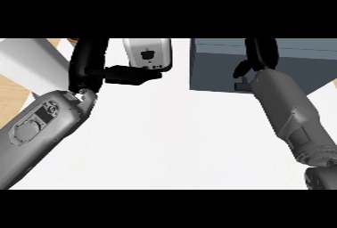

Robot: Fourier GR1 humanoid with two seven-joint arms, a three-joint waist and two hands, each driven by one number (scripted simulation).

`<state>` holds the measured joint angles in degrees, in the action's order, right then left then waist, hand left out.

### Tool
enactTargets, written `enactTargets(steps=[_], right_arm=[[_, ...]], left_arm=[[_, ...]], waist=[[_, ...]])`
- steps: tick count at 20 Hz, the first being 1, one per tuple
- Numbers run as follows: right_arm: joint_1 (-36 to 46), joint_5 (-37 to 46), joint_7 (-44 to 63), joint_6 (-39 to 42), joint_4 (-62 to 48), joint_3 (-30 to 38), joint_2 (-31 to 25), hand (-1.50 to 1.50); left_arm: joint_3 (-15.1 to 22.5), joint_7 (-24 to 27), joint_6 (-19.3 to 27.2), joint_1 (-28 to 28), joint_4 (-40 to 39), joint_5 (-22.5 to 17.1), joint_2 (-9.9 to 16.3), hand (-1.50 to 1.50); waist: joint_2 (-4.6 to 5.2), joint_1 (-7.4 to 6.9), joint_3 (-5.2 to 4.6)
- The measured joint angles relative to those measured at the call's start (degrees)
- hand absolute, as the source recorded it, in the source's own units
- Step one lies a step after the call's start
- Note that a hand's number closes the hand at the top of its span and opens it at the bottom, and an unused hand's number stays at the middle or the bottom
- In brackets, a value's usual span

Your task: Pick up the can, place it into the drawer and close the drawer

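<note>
Can (149, 53) stands upright just past the left hand (125, 74), one of whose fingers reaches across in front of its base; right hand (258, 55) hangs relaxed, holding nothing, at the drawer (217, 67) front; wrap the can squarely before lifting off the bench (178, 133).

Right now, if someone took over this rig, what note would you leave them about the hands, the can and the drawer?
Left hand: right beside the can, at its lower left; whether it grips it cannot be told.
Right hand: at the front of the drawer unit.
Can: outside the drawer unit, to its left.
Whether the drawer stands open cannot be told.
Left to do: can into the drawer, drawer shut.
</note>
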<state>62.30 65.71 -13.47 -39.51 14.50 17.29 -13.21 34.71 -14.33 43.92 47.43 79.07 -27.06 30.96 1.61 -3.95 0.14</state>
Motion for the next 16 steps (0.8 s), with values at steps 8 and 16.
enactTargets(steps=[8,16], right_arm=[[1.35,-10.14,-9.46,4.88,1.61,8.4,2.59,-1.5],[3.82,-21.57,-14.44,12.24,2.55,17.5,5.4,-1.5]], left_arm=[[-0.5,0.78,0.35,-3.01,1.49,0.61,0.36,-1.5],[-1.72,1.17,0.32,-5.89,2.92,1.17,1.12,-1.5]], waist=[[-0.05,0.67,0.19],[-0.28,1.31,0.26]])
